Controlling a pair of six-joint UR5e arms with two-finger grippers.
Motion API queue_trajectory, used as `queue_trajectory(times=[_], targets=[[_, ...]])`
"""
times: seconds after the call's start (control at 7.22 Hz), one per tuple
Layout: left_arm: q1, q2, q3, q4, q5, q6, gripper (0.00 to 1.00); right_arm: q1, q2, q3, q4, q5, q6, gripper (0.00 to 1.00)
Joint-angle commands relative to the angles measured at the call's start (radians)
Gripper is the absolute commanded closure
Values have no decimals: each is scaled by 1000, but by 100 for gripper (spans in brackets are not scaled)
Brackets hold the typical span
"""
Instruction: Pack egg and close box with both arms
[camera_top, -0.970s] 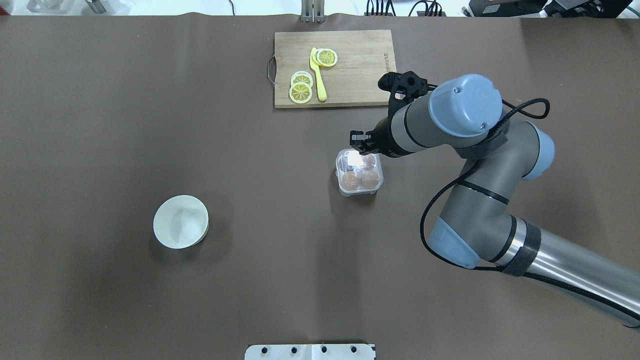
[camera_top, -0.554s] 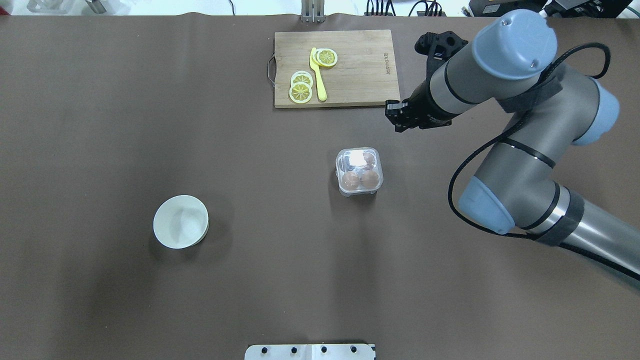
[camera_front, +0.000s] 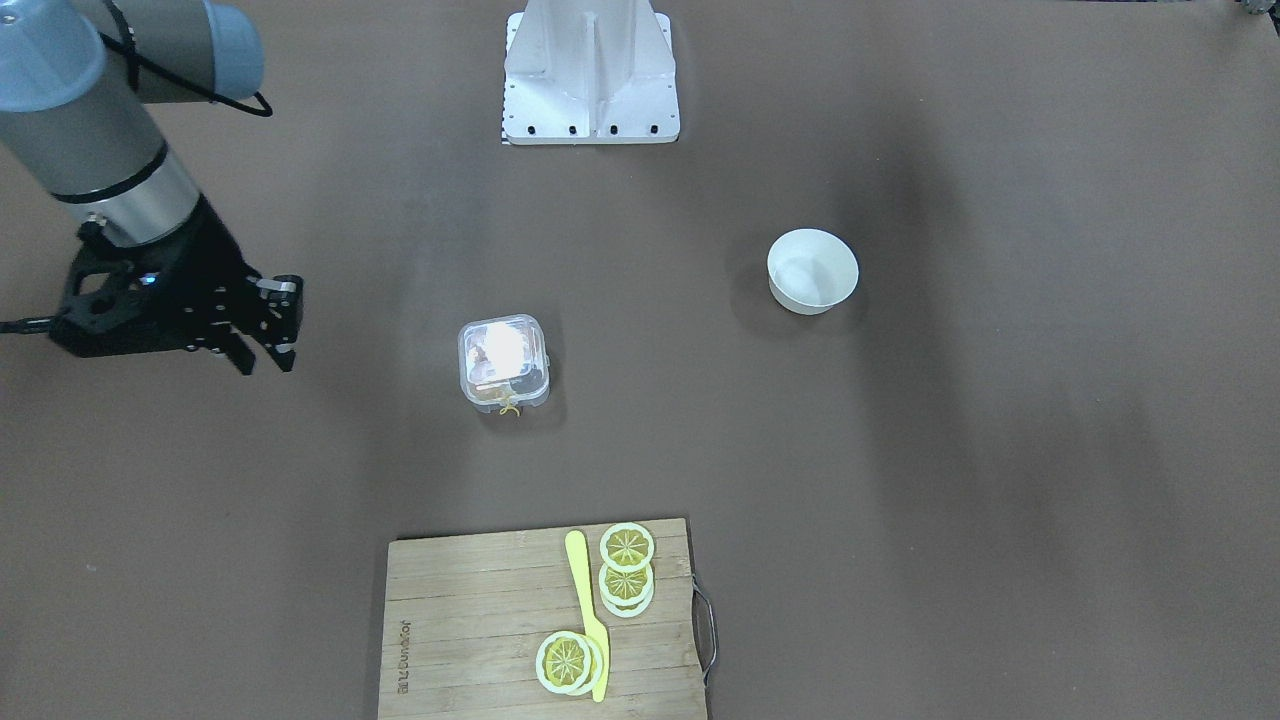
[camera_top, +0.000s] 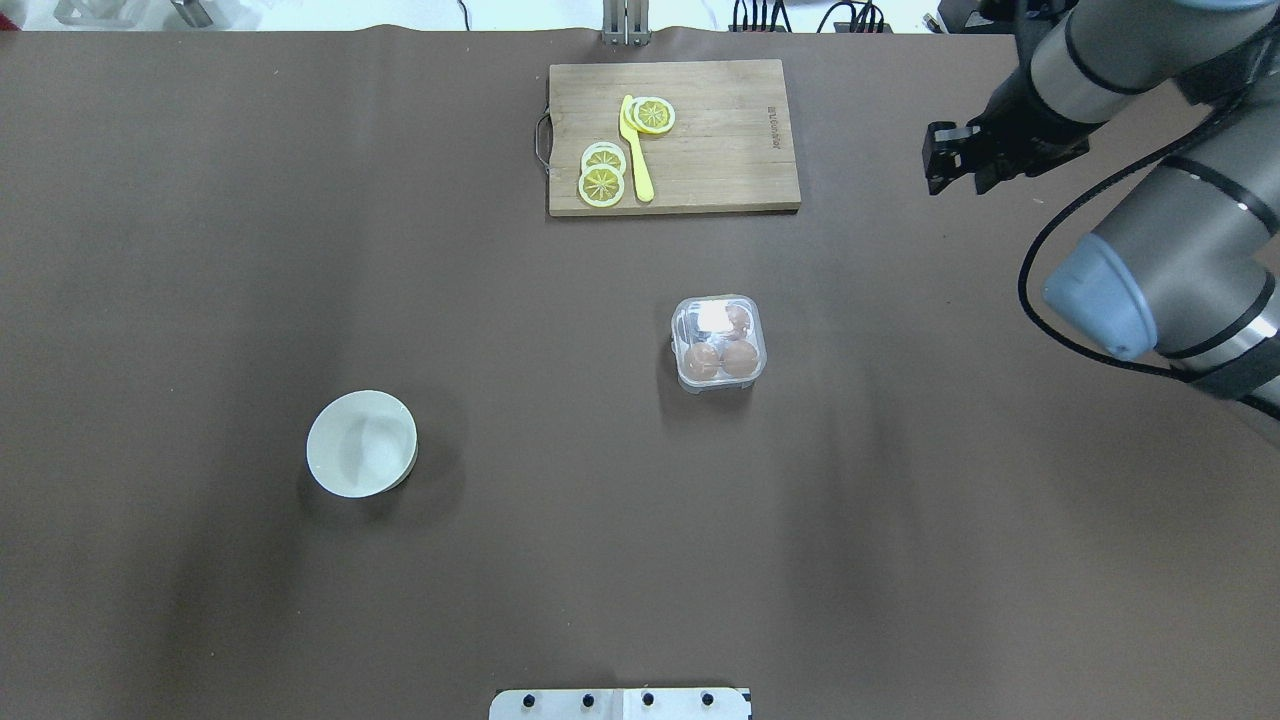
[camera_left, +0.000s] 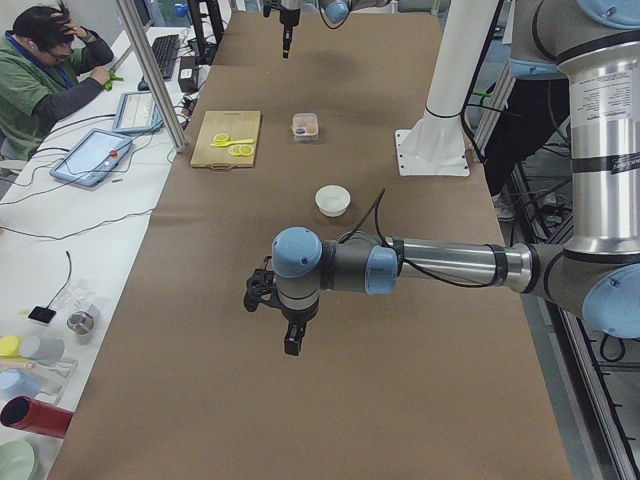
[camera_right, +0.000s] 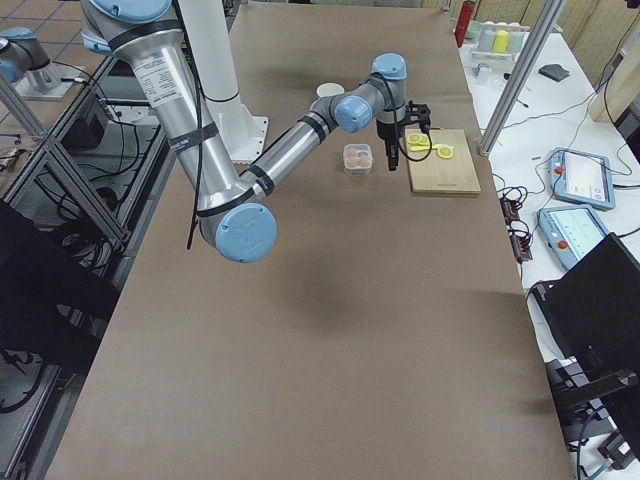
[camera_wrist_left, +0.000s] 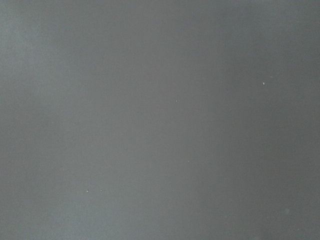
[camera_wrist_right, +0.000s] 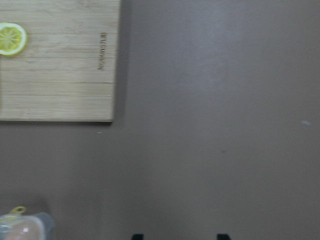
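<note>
The clear box (camera_top: 718, 343) stands mid-table with its lid down. Three light-brown eggs show through it, such as one egg (camera_top: 739, 358) in a near cup; glare covers the fourth cup. Its yellow loop (camera_front: 508, 408) faces the cutting board. My right gripper (camera_top: 950, 170) is open and empty, raised well to the right of the box and beside the board; its fingertips (camera_wrist_right: 137, 236) show apart in the right wrist view. My left gripper (camera_left: 290, 345) hangs over bare table far to the left, seen only in the exterior left view; it is empty, but I cannot tell whether it is open or closed.
A white bowl (camera_top: 361, 443) stands front left and looks empty. A wooden cutting board (camera_top: 720, 140) with lemon slices (camera_top: 603, 175) and a yellow knife (camera_top: 636, 150) lies at the back. The white robot base (camera_front: 592, 75) is at the near edge.
My right gripper has drawn away from the box's back edge, moving right and toward the far side past the board's corner. The box and eggs have not moved.
</note>
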Motion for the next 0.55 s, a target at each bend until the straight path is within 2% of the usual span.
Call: queue_trajectory(times=[0.0, 0.14, 0.42], targets=[[-14, -1, 52, 1, 1, -3, 0, 172, -108, -6, -121, 35, -428, 0], [-16, 5, 43, 2, 3, -3, 0, 263, -198, -6, -113, 109, -535, 0], [-19, 39, -11, -4, 0, 4, 0, 362, -413, 36, -103, 123, -715, 0]])
